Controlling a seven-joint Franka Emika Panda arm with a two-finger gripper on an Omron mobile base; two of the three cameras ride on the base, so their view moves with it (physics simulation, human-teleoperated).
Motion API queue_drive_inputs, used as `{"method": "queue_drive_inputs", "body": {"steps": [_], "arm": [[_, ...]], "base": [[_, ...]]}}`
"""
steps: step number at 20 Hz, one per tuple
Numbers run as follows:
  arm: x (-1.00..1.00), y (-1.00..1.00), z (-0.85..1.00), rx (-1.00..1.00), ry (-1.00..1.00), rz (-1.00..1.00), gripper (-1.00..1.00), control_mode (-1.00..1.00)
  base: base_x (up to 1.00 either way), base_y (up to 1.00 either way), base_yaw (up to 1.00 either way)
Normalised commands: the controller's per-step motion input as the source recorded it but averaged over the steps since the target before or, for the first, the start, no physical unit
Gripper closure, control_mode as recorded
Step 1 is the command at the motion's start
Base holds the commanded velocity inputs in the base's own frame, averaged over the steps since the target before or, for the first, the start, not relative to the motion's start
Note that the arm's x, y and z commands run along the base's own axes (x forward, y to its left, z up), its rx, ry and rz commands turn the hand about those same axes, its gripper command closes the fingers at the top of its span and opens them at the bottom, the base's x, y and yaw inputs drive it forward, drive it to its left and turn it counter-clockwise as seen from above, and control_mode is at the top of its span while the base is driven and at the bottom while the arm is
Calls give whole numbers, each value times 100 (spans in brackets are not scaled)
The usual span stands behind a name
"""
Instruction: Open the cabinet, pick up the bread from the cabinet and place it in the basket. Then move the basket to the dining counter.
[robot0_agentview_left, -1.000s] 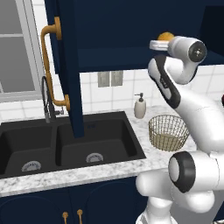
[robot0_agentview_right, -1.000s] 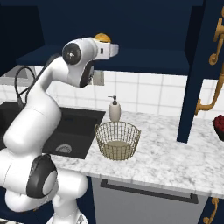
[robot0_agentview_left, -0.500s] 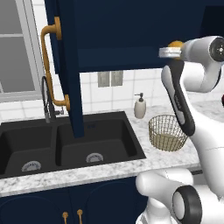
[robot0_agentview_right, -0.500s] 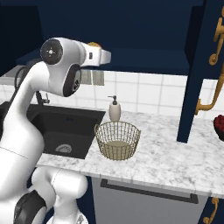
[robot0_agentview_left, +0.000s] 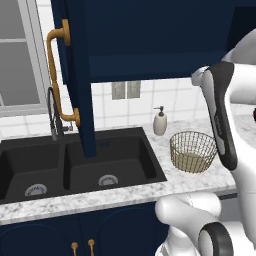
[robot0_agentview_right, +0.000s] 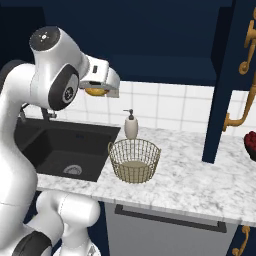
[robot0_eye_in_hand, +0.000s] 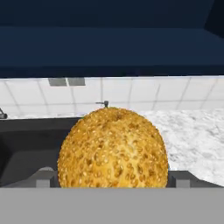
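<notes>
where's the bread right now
The bread sits between the gripper's fingers, held in the air below the open cabinet. In the right base view it is up and left of the soap dispenser and the basket.

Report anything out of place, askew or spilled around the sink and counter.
Nothing is spilled or knocked over. The basket and soap bottle stand upright on the counter, with the basket empty. The cabinet door hangs open over the sink. The bread sits between the tool's fingers, above the counter.

No text, label, brand or number can be read anywhere.
</notes>
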Motion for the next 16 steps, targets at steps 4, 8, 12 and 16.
{"method": "queue_drive_inputs", "body": {"steps": [4, 8, 12, 16], "arm": [[0, 0, -98, 0, 34, 2, 100, -100], [6, -3, -99, 0, 31, 0, 100, -100], [38, -17, -99, 0, 43, -12, 100, -100], [53, -38, -100, 0, 28, -9, 100, -100]], "base": [[0, 0, 0], [0, 0, 0], [0, 0, 0], [0, 0, 0]]}}
